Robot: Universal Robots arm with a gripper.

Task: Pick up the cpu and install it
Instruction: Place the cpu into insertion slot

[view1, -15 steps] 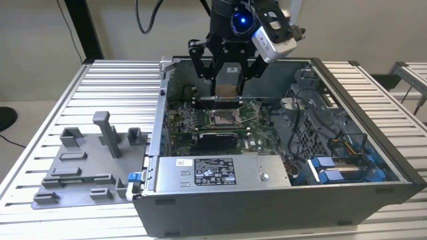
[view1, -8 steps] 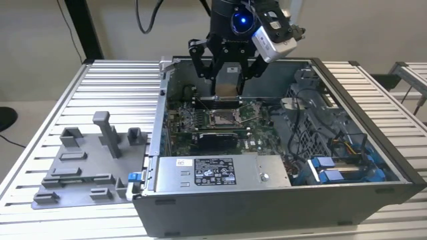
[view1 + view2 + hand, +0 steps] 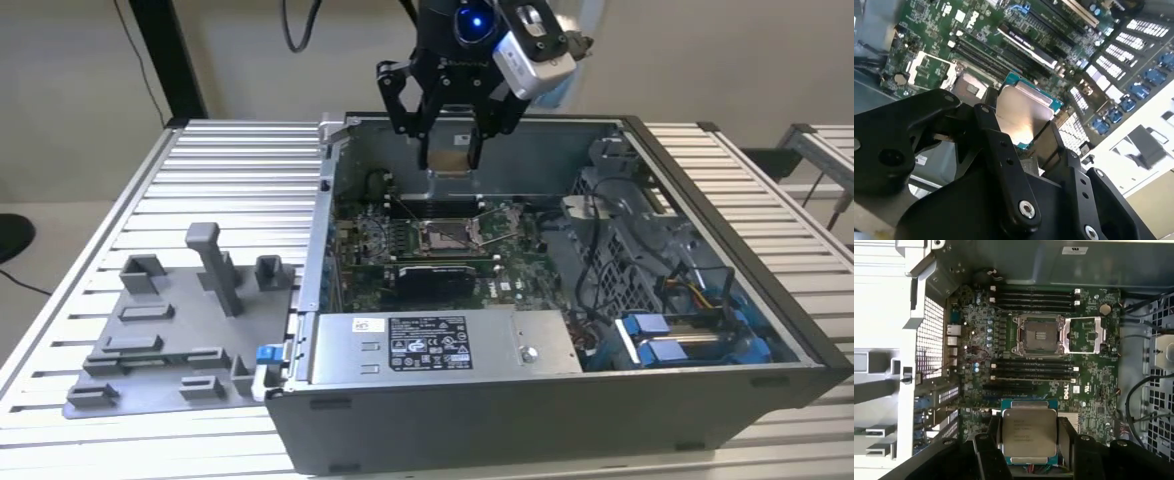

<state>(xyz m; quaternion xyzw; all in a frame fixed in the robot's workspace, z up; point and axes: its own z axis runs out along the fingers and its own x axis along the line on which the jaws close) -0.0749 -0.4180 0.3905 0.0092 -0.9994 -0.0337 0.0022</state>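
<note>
My gripper (image 3: 451,150) hangs above the far part of the open computer case (image 3: 747,260), shut on the cpu (image 3: 451,163). In both wrist views the cpu (image 3: 1029,434) (image 3: 1023,116) is a flat silver-grey square with a teal edge, pinched between the black fingers (image 3: 999,145). Below it on the green motherboard (image 3: 1089,375) lies the dark square socket (image 3: 1037,333) with its metal frame swung open (image 3: 1084,335). In the exterior view the socket (image 3: 447,236) sits well below the cpu and a little nearer the camera.
A grey power supply box (image 3: 441,343) with a white label fills the case's near side. Cables and blue drive parts (image 3: 667,335) crowd the exterior view's right. A grey fixture (image 3: 174,330) with upright posts stands on the slatted table at the exterior view's left.
</note>
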